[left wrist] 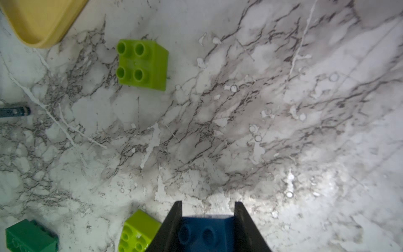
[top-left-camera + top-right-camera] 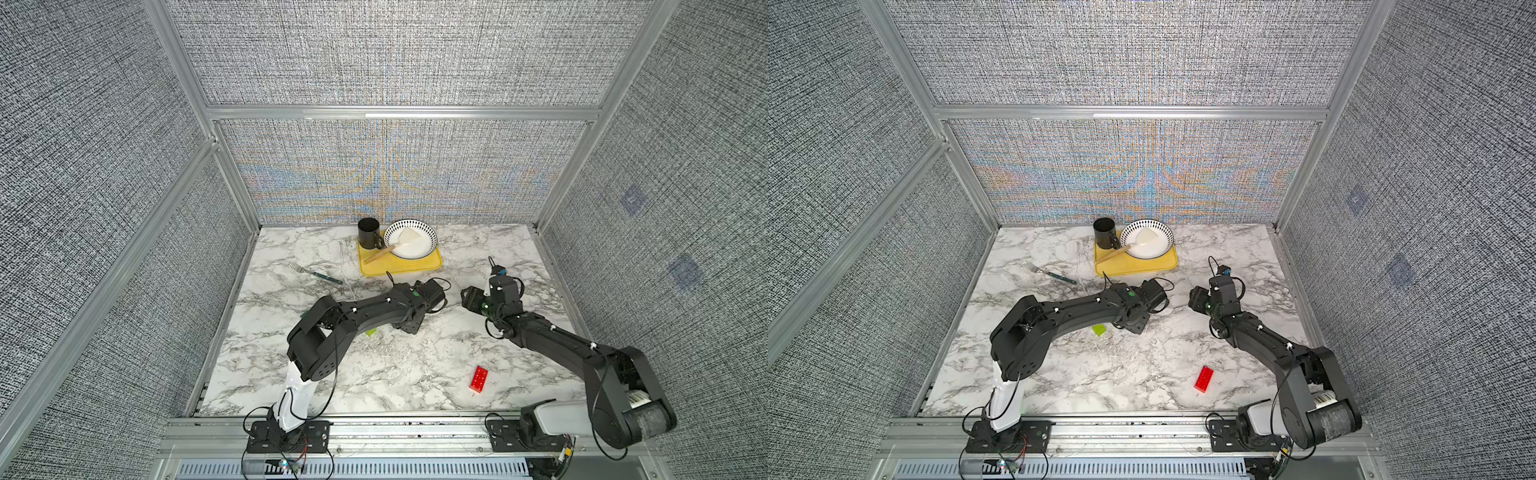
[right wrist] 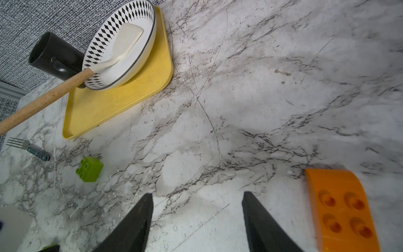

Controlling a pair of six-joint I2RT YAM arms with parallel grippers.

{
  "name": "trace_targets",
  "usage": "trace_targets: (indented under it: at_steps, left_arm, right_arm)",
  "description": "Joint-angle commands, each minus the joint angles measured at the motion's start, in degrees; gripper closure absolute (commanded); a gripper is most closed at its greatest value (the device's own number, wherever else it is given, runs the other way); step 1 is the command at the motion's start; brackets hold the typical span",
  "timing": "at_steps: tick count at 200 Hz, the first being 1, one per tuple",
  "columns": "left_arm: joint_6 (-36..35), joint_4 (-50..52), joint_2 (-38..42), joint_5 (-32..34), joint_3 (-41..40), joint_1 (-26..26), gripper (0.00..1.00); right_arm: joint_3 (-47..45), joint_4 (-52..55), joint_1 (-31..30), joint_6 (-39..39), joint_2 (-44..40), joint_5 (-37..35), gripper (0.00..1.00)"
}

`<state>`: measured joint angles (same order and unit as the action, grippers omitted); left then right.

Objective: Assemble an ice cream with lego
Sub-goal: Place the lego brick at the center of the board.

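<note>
Lego pieces lie loose and apart from one another on the white marble-patterned tabletop (image 2: 374, 374). Nearest the arm bases, toward the right, the long red studded brick (image 2: 479, 378) rests studs-up, its long axis running roughly near to far.

The left arm rises from its near base, bends at a raised elbow and stretches to mid-table with the wrist turned down. The left gripper (image 1: 208, 203) is clamped on two opposite sides of a small blue brick (image 1: 205, 231), two of whose studs face the wrist camera. Just beside it sits a lime-green square brick (image 1: 137, 231), with a dark green brick (image 1: 30, 236) a little farther off.

The right arm leans inward to mid-table, and the two wrists are near each other but apart. The right gripper (image 3: 197, 194) stands spread over bare marble, grasping nothing. A rounded orange brick (image 3: 342, 209) lies outside one jaw, showing four studs.

Farther back, a second lime-green brick (image 1: 141, 64) sits studs-up near a green-handled metal fork (image 2: 316, 274). At the rear, a yellow rectangular tray (image 2: 415, 268) carries a black mug (image 2: 369, 232) and a diamond-patterned white bowl (image 2: 428, 237) holding a wooden-handled white spatula (image 2: 380, 254).
</note>
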<state>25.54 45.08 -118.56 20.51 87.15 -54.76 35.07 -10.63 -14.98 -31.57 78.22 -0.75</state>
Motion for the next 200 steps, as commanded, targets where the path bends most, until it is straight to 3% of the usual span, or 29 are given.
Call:
trace_targets:
  at_steps: [1, 85, 123, 142, 200]
  left_arm:
    - [1.52, 2.74, -1.30, 2.59, 1.43, -0.08, 0.98]
    - [3.45, -2.83, -1.36, 5.12, -3.95, -0.78, 0.88]
    - [4.58, -5.93, -0.61, 4.32, -6.97, -0.83, 0.80]
    - [5.12, -6.75, -0.42, 3.68, -7.70, -0.96, 0.72]
    - [7.59, -8.43, 0.58, 2.17, -9.81, -1.31, 0.63]
  right_arm:
    - [-0.46, -2.01, 0.29, -0.90, -0.60, -0.34, 0.33]
    - [-1.11, -2.46, 0.93, -1.39, -1.36, 0.75, 0.32]
    - [-1.37, -2.38, 1.14, -1.22, -2.16, 0.33, 0.32]
    - [-1.39, -2.46, 1.35, -1.23, -2.19, 0.28, 0.32]
    - [-1.60, -2.55, 1.60, -1.37, -2.20, 0.31, 0.31]
